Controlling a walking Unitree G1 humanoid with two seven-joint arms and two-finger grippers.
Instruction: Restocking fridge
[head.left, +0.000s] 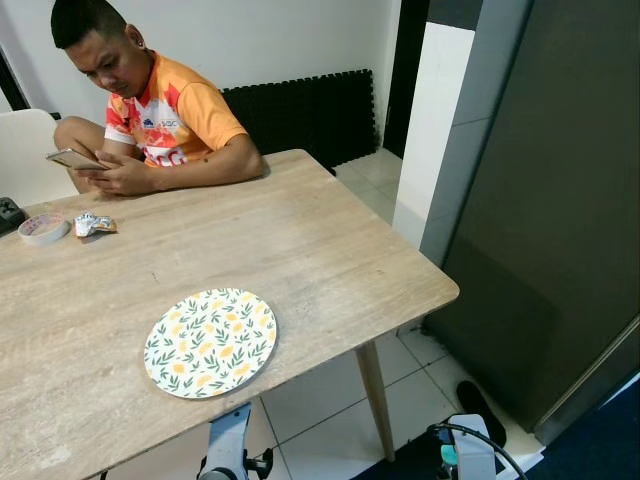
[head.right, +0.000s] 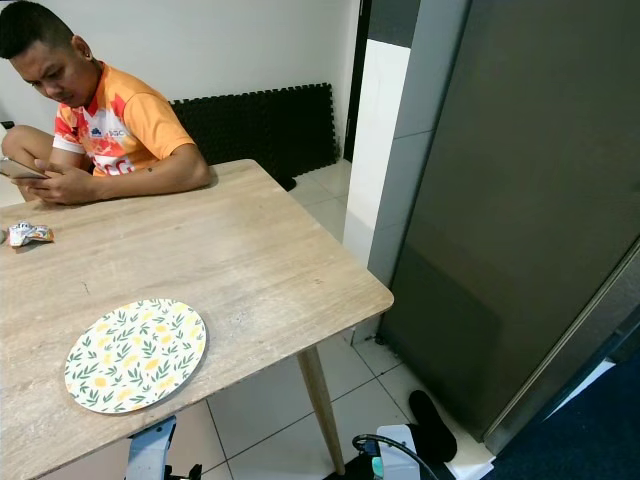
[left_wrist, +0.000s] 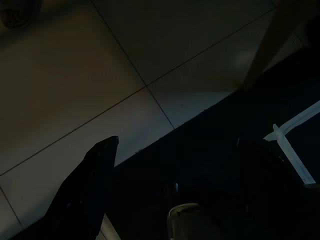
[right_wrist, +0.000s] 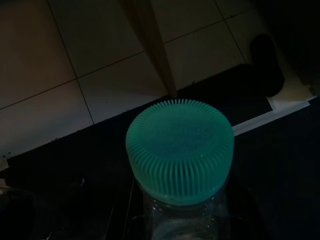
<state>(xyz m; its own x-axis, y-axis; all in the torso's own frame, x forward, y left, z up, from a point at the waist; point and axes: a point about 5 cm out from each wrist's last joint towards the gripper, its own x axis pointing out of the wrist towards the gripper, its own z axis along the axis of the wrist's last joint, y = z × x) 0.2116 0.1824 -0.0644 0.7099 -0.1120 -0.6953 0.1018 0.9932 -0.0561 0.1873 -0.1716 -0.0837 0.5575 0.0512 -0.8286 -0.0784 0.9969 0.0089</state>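
Observation:
A clear bottle with a ribbed green cap (right_wrist: 180, 150) stands close in the right wrist view, with my right gripper (right_wrist: 181, 220) shut on its body low over the tiled floor. The same cap (head.left: 450, 456) shows beside my right arm at the bottom of the head views. The dark grey fridge (head.left: 560, 200) stands to the right with its door closed. My left gripper (left_wrist: 177, 147) hangs open and empty in shade above the floor, its fingers (left_wrist: 97, 170) wide apart.
A wooden table (head.left: 330, 250) stands ahead on the left and carries a floral plate (head.left: 211, 342), a tape roll (head.left: 43, 229) and a wrapper (head.left: 92, 224). A person (head.left: 170, 120) sits at its far side holding a phone. A black slipper (head.left: 480, 410) lies by the fridge.

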